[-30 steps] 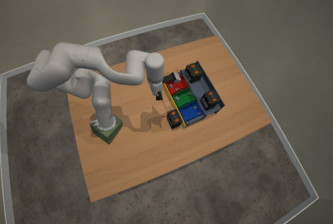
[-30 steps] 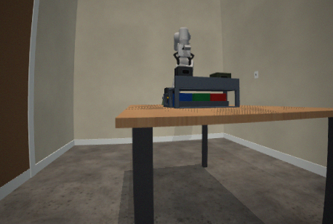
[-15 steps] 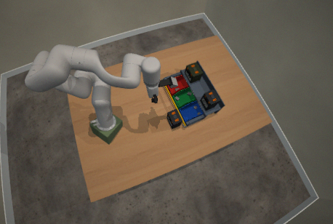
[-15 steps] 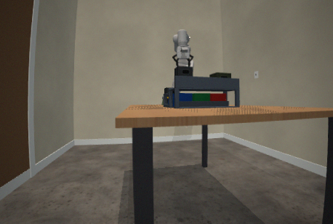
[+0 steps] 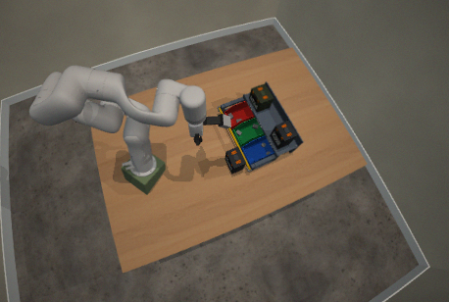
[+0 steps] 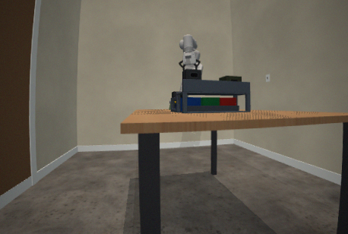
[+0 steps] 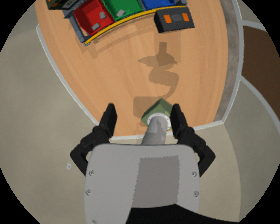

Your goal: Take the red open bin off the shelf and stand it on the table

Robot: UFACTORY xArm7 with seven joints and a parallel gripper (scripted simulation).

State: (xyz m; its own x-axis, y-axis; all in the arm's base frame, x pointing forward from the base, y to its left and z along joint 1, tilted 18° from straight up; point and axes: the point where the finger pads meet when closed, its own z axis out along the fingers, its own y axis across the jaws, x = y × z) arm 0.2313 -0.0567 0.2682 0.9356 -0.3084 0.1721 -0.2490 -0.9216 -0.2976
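Hand (image 5: 197, 139) wide, empty, above counter (image 5: 186, 220). Red bin (image 5: 239, 111) on shelf (image 5: 274, 124) beside green bin (image 5: 249, 131). We judged risks: nudging green bin, tipping parts out.

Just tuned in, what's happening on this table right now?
The arm's gripper hangs open and holds nothing, just in front of the shelf on the table top. The red bin sits on the shelf beside the green bin and blue bin, open fronts toward the arm. Nothing has been grasped; the red bin has yet to be pulled out.
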